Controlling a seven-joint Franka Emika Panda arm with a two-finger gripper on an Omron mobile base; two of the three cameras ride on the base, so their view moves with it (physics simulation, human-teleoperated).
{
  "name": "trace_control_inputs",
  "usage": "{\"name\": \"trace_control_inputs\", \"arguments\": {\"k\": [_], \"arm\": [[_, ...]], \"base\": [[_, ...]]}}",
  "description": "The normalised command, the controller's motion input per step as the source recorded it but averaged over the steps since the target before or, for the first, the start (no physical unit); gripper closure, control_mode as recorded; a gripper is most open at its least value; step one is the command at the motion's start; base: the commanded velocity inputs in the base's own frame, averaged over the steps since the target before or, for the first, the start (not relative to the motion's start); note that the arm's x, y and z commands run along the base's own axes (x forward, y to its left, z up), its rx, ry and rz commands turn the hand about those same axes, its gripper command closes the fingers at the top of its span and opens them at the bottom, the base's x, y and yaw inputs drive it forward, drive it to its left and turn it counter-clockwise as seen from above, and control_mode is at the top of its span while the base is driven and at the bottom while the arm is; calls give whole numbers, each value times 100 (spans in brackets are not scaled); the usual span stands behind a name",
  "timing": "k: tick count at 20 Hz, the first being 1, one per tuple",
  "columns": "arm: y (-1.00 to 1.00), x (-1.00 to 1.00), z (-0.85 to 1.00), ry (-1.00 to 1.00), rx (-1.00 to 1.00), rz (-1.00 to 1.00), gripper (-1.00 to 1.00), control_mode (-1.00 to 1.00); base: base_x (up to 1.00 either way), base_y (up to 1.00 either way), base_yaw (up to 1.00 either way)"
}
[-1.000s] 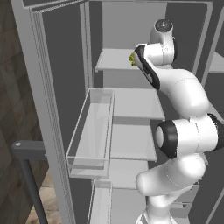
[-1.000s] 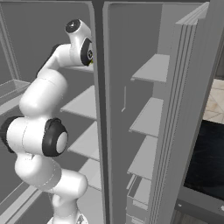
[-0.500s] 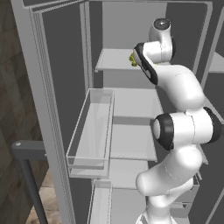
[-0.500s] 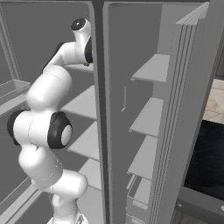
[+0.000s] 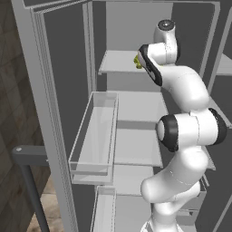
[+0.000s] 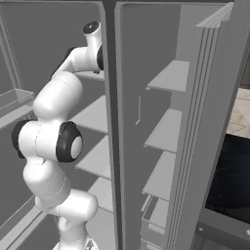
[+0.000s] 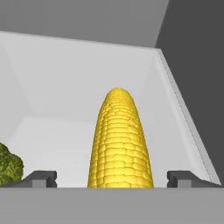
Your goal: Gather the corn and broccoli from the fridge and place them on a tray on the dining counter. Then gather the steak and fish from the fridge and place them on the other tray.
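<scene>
Gripper [image 7: 111,178] jaws wide apart, straddling the stubby yellow corn cob [image 7: 119,140] lengthwise on the pale upper fridge shelf [image 7: 78,87], lined up to pinch. Dark green lumpy broccoli [image 7: 8,165] sits just left of corn.

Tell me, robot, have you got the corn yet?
Gripper open, not gripping yet. Corn lies between the fingertips on the fridge shelf. Broccoli off to one side, not blocking.

Arm stretched high, fingers spread wide

The white arm [image 5: 188,136] rises in stacked bends toward twelve o'clock; the gripper [image 7: 112,178] points forward, fingers [image 7: 40,178] standing apart at nine and three o'clock.
</scene>
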Motion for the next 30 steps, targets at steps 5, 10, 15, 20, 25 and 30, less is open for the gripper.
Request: {"name": "trace_control_inputs", "arguments": {"k": [5, 10, 15, 20, 25, 30], "arm": [[-1, 3, -11, 9, 0, 0, -100, -100], [-1, 10, -11, 9, 0, -1, -100, -100], [0, 6, -13, 2, 0, -3, -100, -100], [-2, 0, -24, 0, 2, -4, 100, -100], [-9, 0, -29, 0, 5, -5, 100, -100], [-23, -3, -58, 0, 3, -6, 100, -100]], "base": [[0, 0, 0], [0, 0, 0], [0, 0, 0], [0, 0, 0], [0, 0, 0], [0, 0, 0]]}}
